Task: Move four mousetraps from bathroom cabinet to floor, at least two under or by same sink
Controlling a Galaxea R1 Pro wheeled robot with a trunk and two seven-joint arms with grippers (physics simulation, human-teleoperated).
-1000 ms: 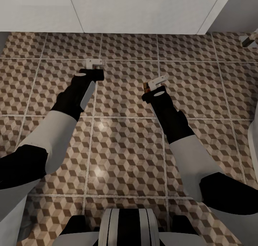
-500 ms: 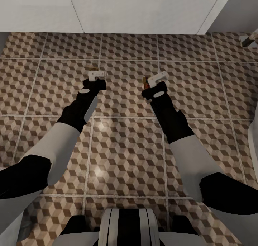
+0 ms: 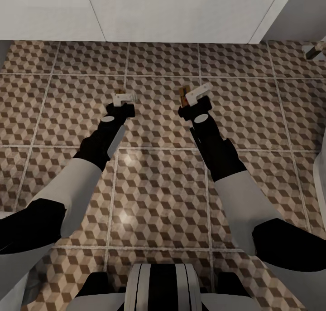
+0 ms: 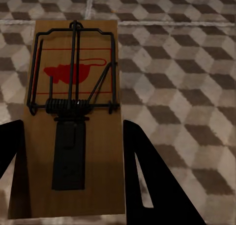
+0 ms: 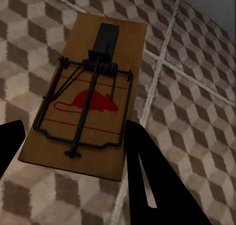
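A: Ground first. What lies under the robot?

B: The bathroom floor (image 3: 158, 175), cube-print tiles in brown, beige and white with pale grout, spreading from the near edge out to a white wall (image 3: 181, 12) at the far side. The floor also shows behind each trap in the wrist views (image 4: 187, 77) (image 5: 196, 97).

A: Arms?

B: Both reach forward and down over the tiles, white upper sleeves, black forearms. The left arm (image 3: 90, 152) comes in from the near left, the right arm (image 3: 222, 166) from the near right.

A: Left gripper?

B: The left gripper (image 3: 123, 98) is over the floor left of centre. In the left wrist view its two dark fingers (image 4: 147, 176) flank the near end of a mousetrap (image 4: 73, 116), wooden board, black wire bar and spring, red mouse print. The fingers are pressed close to the board's edges. Whether they truly clamp it, I cannot tell. In the head view only a small brown edge of that trap (image 3: 119, 92) shows at the fingertips.

A: Right gripper?

B: The right gripper (image 3: 192, 97) is right of centre, well apart from the left one. Its fingers (image 5: 142, 171) sit either side of a second mousetrap (image 5: 91, 97), board tilted. Grip again cannot be told. In the head view this trap (image 3: 183, 96) stands on edge just left of the white fingertips.
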